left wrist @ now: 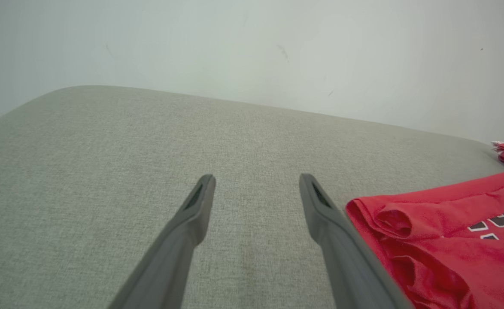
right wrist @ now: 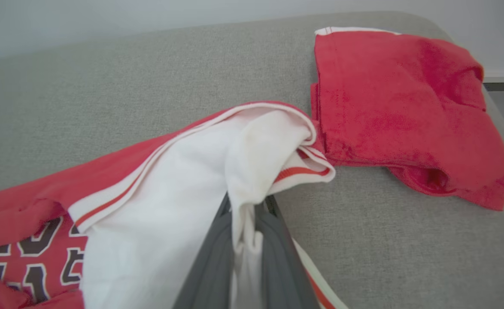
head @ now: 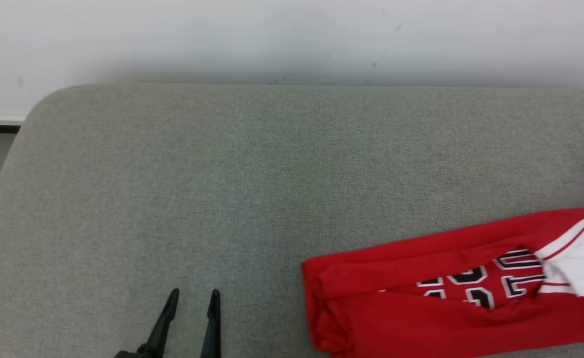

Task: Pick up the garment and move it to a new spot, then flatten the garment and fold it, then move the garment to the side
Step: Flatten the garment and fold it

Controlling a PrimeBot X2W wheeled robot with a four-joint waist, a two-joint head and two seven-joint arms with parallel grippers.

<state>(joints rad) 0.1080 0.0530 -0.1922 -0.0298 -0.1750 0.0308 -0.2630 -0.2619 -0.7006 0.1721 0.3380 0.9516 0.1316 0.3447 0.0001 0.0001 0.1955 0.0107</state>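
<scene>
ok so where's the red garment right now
In the head view the red garment lies lower right on the grey cushion, right of the left tool; the right tool pinches its white part.

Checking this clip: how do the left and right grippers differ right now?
The left gripper is open, fingers spread apart; the right gripper is shut. The left gripper holds nothing and sits over the bare grey cushion, beside the red end of the garment. The right gripper pinches a white fold of that garment. Both have long dark fingers.
</scene>
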